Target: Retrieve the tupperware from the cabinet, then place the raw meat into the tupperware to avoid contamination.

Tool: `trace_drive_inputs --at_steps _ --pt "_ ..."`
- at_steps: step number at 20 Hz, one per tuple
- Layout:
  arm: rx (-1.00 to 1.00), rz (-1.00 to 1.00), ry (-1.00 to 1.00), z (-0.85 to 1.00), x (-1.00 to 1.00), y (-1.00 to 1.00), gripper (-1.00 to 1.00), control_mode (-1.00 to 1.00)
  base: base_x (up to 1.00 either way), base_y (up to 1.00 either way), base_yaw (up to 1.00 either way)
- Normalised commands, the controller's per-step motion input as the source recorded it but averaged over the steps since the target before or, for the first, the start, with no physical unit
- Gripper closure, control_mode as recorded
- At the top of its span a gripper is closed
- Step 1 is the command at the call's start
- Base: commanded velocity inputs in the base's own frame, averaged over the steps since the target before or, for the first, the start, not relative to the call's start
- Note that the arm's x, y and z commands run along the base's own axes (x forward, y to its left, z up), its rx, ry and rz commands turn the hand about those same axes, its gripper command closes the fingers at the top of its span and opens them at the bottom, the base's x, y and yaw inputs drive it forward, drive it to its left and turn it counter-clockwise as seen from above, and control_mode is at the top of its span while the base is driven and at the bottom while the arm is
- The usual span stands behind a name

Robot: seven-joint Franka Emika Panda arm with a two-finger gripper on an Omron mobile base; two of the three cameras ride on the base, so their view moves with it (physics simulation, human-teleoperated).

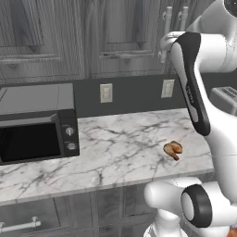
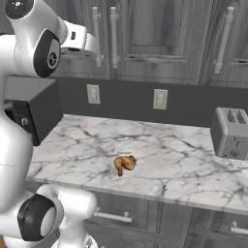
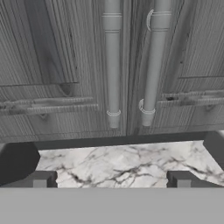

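Grey cabinet [image 3: 65, 65] shut, contents hidden.

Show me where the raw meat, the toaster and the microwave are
raw meat [image 2: 125, 164], right base view, middle of the lump
toaster [image 2: 232, 133], right base view, front face
microwave [image 1: 30, 141], left base view, door glass

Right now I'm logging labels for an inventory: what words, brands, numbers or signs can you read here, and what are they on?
None can be read.
Robot arm: small dark marks along the black link, too small to read.
Microwave: two knobs, no legible markings.
Toaster: no visible text.
Wall outlets: blank.
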Motion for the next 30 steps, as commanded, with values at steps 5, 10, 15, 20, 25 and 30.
trace_drive_inputs --at_steps 5,10,15,20,25,30 --pt "0.00 0.00 0.00 0.00 0.05 0.00 -1.00 -1.00 0.00 0.00 0.00" --pt "0.00 0.00 0.00 -0.02 0.24 -0.02 -1.00 -1.00 0.00 0.00 0.00" --pt "0.00 0.00 0.00 -0.04 0.42 -0.02 -1.00 -1.00 0.00 0.00 0.00" --pt "0.00 0.00 0.00 -0.02 0.41 -0.05 -1.00 -1.00 0.00 0.00 0.00" --pt "0.01 0.00 0.00 -0.09 0.44 -0.10 -1.00 -1.00 0.00 0.00 0.00" --pt "0.00 0.00 0.00 -0.20 0.35 -0.03 -1.00 -1.00 0.00 0.00 0.00"
